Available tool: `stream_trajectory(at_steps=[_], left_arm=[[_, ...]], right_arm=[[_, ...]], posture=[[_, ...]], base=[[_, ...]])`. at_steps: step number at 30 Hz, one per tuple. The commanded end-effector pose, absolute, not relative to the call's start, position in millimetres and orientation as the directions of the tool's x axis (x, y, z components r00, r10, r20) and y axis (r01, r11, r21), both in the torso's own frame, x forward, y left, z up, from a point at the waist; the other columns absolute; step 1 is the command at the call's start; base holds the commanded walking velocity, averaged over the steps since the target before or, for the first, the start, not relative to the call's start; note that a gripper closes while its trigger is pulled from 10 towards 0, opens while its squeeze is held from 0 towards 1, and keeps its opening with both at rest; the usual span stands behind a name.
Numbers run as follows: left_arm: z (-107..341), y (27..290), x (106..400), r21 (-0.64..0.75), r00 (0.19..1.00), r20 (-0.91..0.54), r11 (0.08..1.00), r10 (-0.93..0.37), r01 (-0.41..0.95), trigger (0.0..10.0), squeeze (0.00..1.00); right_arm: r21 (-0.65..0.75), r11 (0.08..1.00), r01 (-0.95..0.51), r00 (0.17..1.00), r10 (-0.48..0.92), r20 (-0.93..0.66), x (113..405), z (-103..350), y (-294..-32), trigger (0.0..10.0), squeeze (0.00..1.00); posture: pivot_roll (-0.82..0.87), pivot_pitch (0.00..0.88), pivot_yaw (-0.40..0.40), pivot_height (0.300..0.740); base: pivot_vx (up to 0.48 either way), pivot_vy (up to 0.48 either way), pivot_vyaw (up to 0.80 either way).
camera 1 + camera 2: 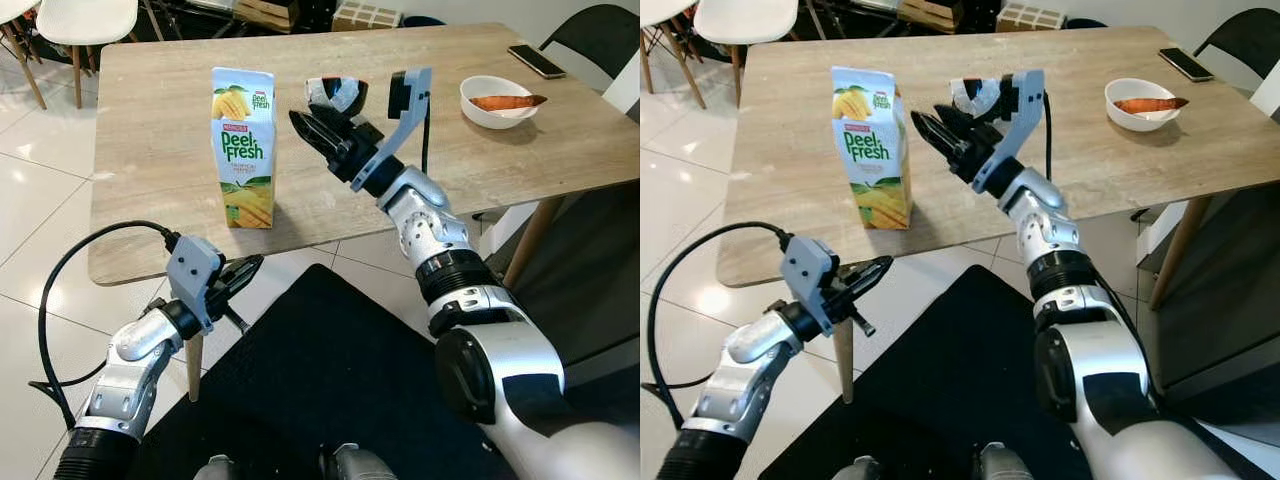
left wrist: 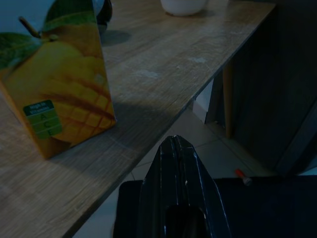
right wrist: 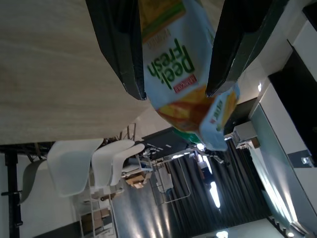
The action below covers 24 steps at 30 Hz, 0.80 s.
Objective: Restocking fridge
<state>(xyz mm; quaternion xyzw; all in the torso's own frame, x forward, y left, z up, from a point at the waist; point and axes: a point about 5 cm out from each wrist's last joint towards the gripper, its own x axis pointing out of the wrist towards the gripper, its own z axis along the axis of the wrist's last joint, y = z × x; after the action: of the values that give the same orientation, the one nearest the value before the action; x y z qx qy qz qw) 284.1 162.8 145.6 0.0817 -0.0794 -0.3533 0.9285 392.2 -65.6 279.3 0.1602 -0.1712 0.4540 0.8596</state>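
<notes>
Juice carton (image 1: 245, 145): a Peel Fresh mango carton standing upright near the near edge of the wooden table (image 1: 150, 150), left of centre.
Right gripper (image 1: 312, 132): raised over the table just right of the carton, fingers spread apart and pointing left at it; nothing is held. In the right wrist view the carton (image 3: 183, 74) sits in line between the two black fingers (image 3: 121, 44), but the head views show a gap between fingertips and carton.
Left gripper (image 1: 248, 270): low, off the near edge of the table, below the carton; its fingers lie pressed together to a point, holding nothing.
Left wrist view: dark; the lower part of the carton (image 2: 59, 94) is visible, its top cut off by the frame.
Small object behind the right gripper (image 1: 338, 92): white and dark, partly hidden by the gripper; hard to make out.
Bowl (image 1: 497, 100): white, far right on the table, with an orange-brown item inside.
Phone (image 1: 537, 60): dark, at the far right corner of the table.
Chairs (image 1: 85, 20): white, far left, cut off at the frame's top.
Floor: pale tiles (image 1: 40, 210), with a black mat (image 1: 330, 370) under the robot.
</notes>
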Motion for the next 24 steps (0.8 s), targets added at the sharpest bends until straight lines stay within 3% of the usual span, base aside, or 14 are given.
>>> stream_trajectory(at_steps=[1,10,24], left_arm=[[140.6,157.7,280.0,0.200,0.731,0.069,0.727,-0.679,0.657,10.0,0.00],[141.1,155.6,278.3,0.187,0.729,0.062,0.726,-0.681,0.662,10.0,0.00],[143.0,156.5,279.9,0.190,0.729,0.056,0.724,-0.682,0.663,10.0,0.00]], right_arm=[[0.106,0.530,-0.841,0.520,0.740,0.428,391.7,278.3,-62.3,10.0,0.00],[0.045,0.322,-0.946,0.316,0.876,0.366,374.2,272.4,-43.5,10.0,0.00],[0.042,0.188,-0.981,0.188,0.887,0.423,361.7,287.8,-35.6,10.0,0.00]], posture=[[-0.07,0.161,-0.057,0.740],[-0.07,0.161,-0.056,0.740],[-0.07,0.155,-0.053,0.740]], base=[[0.000,0.000,0.00],[0.000,0.000,0.00],[0.000,0.000,0.00]])
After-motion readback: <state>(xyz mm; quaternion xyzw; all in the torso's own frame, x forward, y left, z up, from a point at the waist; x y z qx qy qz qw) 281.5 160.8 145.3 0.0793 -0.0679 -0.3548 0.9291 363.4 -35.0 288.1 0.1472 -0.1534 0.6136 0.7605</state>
